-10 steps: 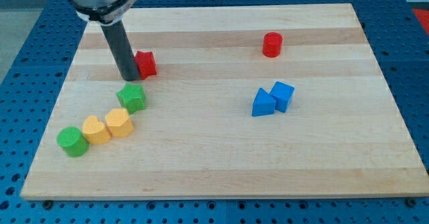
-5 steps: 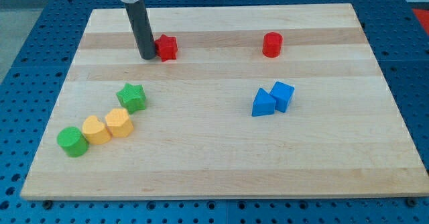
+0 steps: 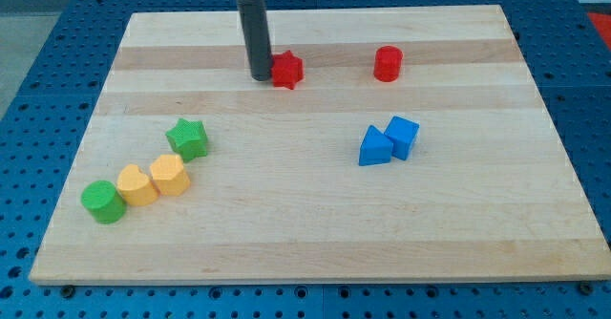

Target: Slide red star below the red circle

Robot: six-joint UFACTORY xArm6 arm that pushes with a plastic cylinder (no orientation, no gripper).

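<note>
The red star (image 3: pixel 286 70) lies on the wooden board (image 3: pixel 315 214) near the view's top, left of centre. My tip (image 3: pixel 261 76) touches the star's left side. The red circle (image 3: pixel 388 63) stands upright to the star's right, at about the same height in the view, roughly a hundred pixels away.
A blue triangle (image 3: pixel 374 147) and a blue cube (image 3: pixel 403 136) touch each other below the red circle. At the view's lower left sit a green star (image 3: pixel 188 138), a yellow hexagon (image 3: pixel 169 175), a yellow heart (image 3: pixel 137 184) and a green circle (image 3: pixel 102 201).
My tip has moved right and a little up, pushing the red star with it toward the red circle. The other blocks have not moved.
</note>
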